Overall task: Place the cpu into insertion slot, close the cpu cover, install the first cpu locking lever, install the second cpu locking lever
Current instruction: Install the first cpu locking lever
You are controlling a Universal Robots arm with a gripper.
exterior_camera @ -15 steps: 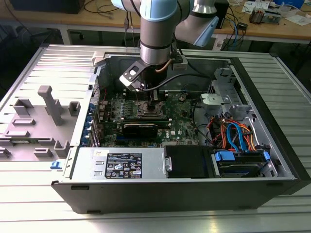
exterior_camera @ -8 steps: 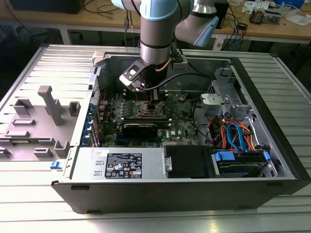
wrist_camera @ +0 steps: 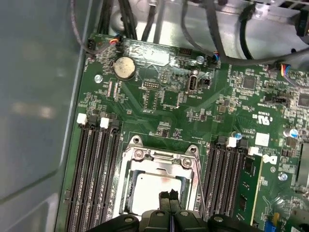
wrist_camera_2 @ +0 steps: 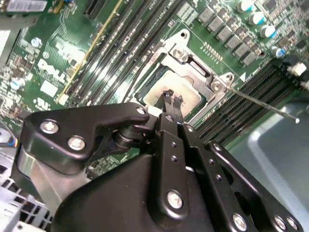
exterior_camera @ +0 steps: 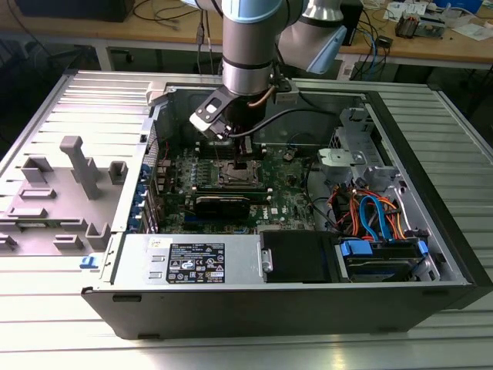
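Silver-grey square cpu [wrist_camera: 149, 186] lies in its silver-rimmed insertion slot [wrist_camera: 129, 187]; black gripper [wrist_camera: 169, 195], pinched together empty, hovers above, likely for pushing.

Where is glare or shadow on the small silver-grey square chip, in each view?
Second wrist view: the small silver-grey square chip looks pale from glare behind the black gripper. First wrist view: it is evenly lit. Exterior view: the square silver-rimmed socket sits dim beneath the arm.
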